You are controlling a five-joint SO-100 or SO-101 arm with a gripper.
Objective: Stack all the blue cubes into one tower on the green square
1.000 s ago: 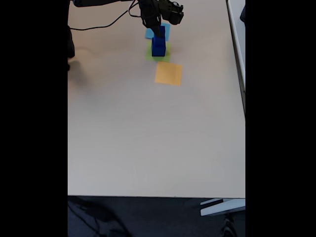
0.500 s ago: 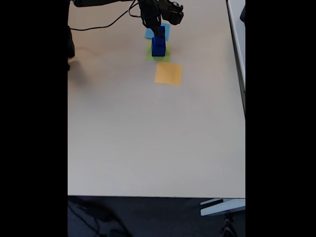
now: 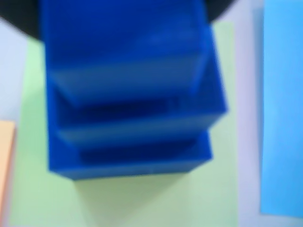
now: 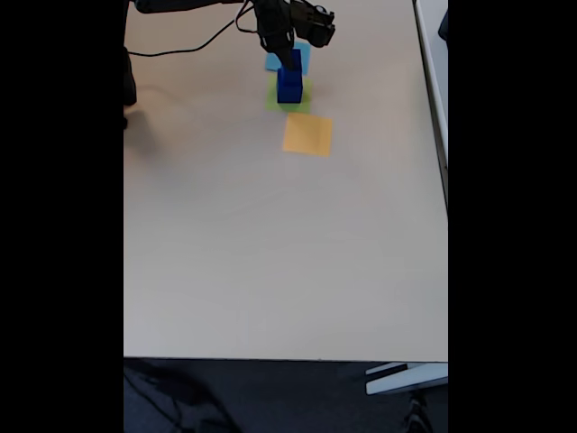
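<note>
Upper centre of the fixed view: tower (image 4: 289, 79) stands on green square (image 4: 288, 96); gripper (image 4: 290, 56) above it, finger state unclear.

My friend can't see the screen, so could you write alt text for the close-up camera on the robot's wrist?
Blurry close-up, looking down on a tower of three dark blue cubes stepped one on another, standing on a green square of paper. A light-blue paper square lies at the right edge and a sliver of an orange square at the left.

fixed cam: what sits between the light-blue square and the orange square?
In the fixed view, the green square carrying the tower of blue cubes lies between the light-blue square and the orange square.
</note>
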